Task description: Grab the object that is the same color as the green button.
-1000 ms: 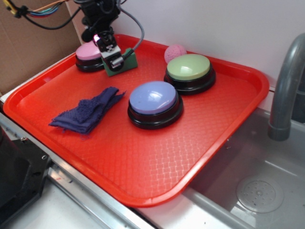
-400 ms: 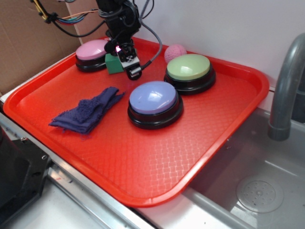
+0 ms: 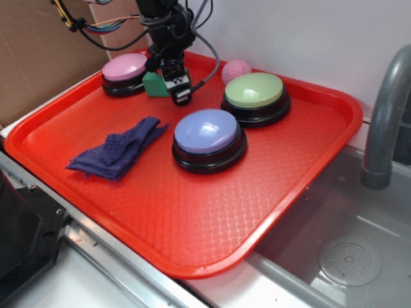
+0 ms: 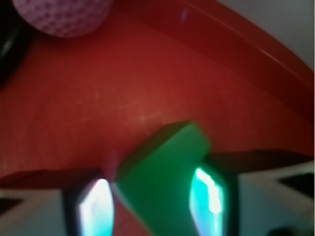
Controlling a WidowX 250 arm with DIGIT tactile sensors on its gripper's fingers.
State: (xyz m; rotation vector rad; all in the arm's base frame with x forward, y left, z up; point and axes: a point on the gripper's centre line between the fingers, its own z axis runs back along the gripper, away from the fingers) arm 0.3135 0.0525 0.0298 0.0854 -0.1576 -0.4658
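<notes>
Block (image 4: 160,172): solid dark green, flat-faced with sharp edges; sits between the two fingers, one corner pointing away from the wrist camera.
Gripper (image 3: 168,82): jaws apart, one finger (image 4: 93,206) on each side of the block; whether either pad touches it cannot be told.
Block's place: on the red tray (image 3: 192,212), just beside the pink button (image 3: 124,72), under the gripper.
Green button (image 3: 255,95): pale yellow-green dome on black base, off to one side of the gripper, apart from it.
Pink ball (image 4: 61,14): ahead of the fingers, cut off by the frame.
Hidden: the block's top is blurred in the wrist view; the exterior view shows all but the right part of it.
</notes>
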